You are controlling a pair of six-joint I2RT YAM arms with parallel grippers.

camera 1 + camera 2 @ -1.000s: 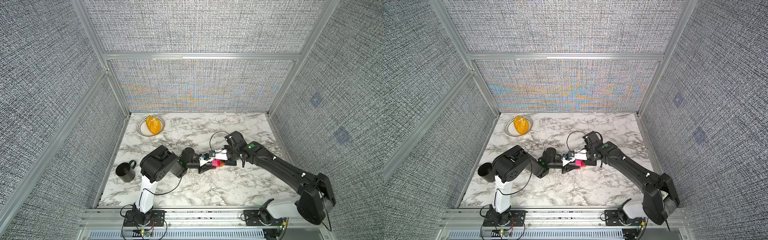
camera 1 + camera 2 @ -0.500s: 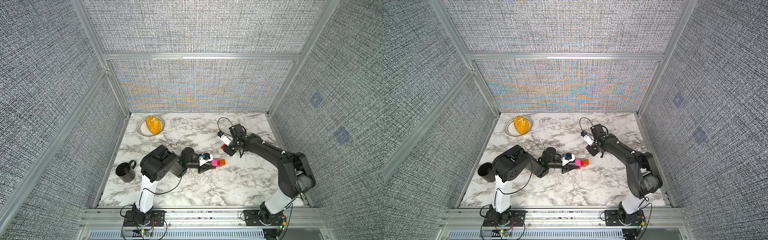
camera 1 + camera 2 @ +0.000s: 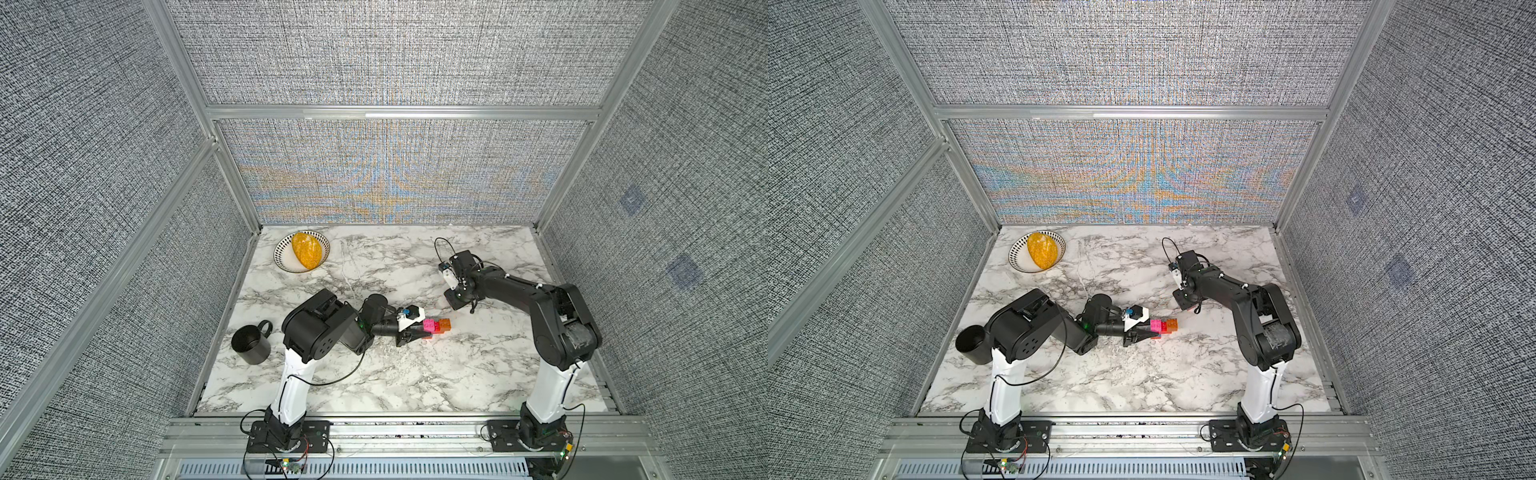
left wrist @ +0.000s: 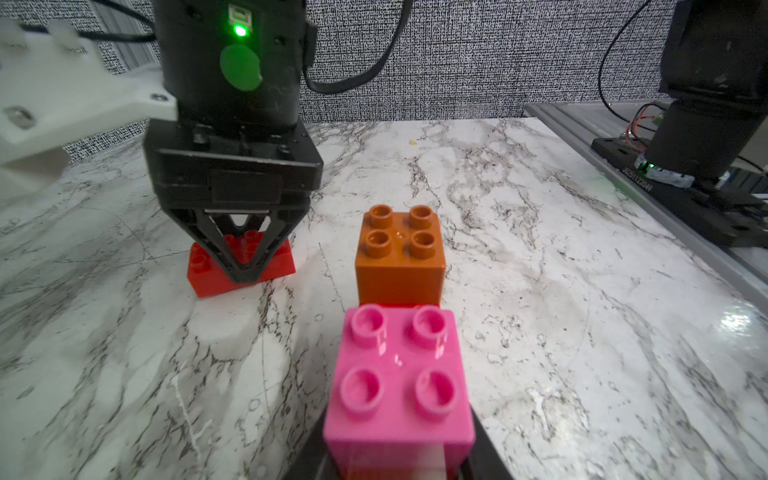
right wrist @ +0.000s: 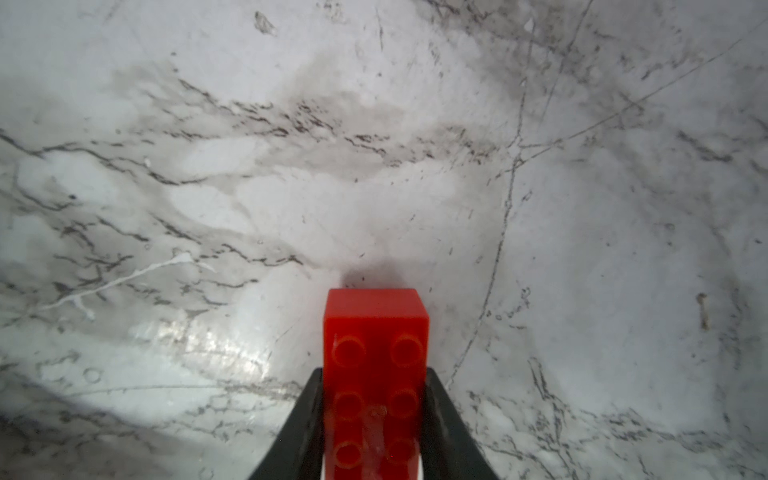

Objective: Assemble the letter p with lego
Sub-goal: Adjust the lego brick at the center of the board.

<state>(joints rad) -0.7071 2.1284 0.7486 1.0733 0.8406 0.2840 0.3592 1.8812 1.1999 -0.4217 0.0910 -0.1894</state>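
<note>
Left wrist view: my left pincer (image 4: 397,453) is closed on the pink end of the brick cluster (image 4: 399,266), near the middle of the marble table (image 4: 582,291). My right pincer (image 5: 376,386) is squeezed tight on a long red brick (image 5: 376,320), roughly 1 o'clock from the cluster in both top views.

Lab test cell: aluminium frame (image 3: 399,113), grey woven walls (image 3: 374,54), marble tabletop (image 3: 415,374)
</note>
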